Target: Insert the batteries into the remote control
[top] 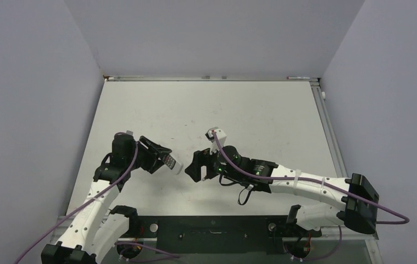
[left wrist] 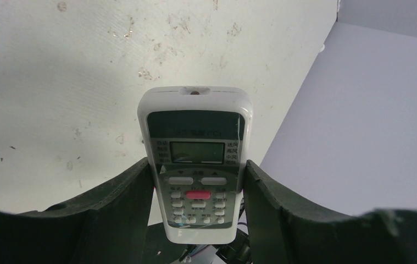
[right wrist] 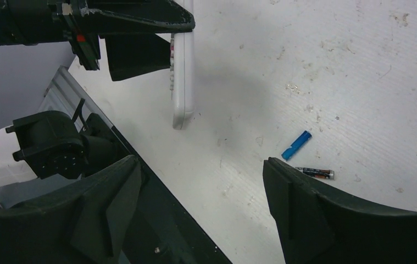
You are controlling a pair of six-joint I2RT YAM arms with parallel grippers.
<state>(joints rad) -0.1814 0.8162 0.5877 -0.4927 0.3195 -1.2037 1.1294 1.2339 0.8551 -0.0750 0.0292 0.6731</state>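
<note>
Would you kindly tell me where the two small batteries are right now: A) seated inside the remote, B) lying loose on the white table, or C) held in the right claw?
B: the right wrist view shows the slim blue cylindrical battery and the dark metal-tipped battery lying bare on the white table, held by nothing.
</note>
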